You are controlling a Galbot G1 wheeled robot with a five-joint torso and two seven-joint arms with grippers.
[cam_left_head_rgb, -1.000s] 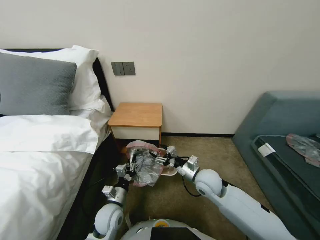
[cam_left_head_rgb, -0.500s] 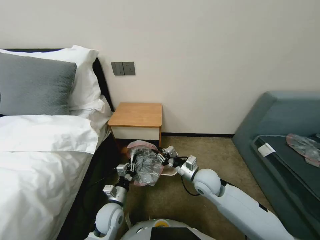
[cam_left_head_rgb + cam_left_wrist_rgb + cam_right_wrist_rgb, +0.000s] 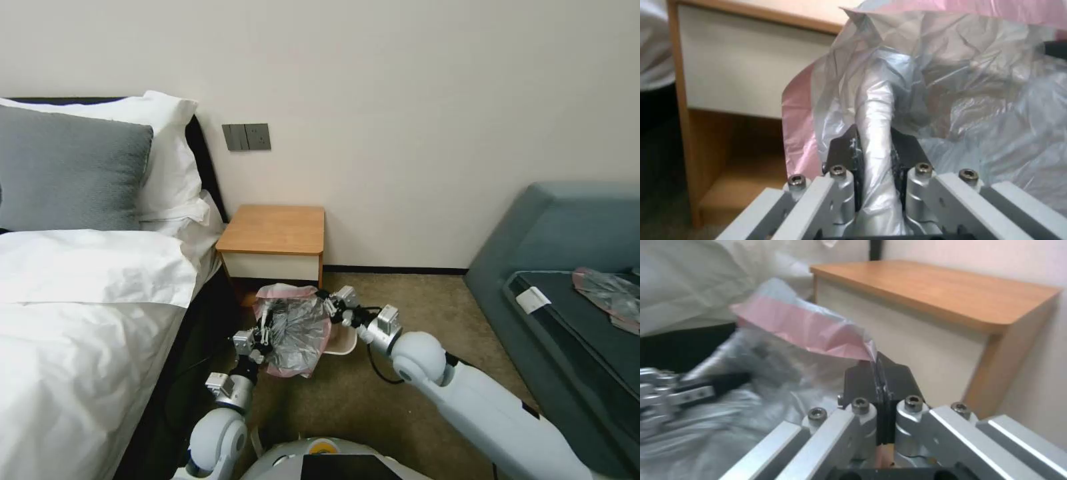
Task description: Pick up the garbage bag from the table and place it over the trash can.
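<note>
The garbage bag [image 3: 293, 330] is thin, soft and very light, I think. It will flop and fold, and it may slip, so the best place to hold it is the pink rim, one side for each pincer. It is see-through grey, all crinkly, with a pink band at the top.

It hangs in the lower middle of the head view, just in front of the wooden surface [image 3: 275, 230] and over the cream trash can [image 3: 343, 340], which peeks out at the bag's right edge.

The left pincer [image 3: 265, 317] is closed tight on a bunched-up fold of the grey plastic at the bag's left side. The right pincer [image 3: 331, 305] is closed on the pink rim at the bag's right side. The bag is stretched between them.
</note>
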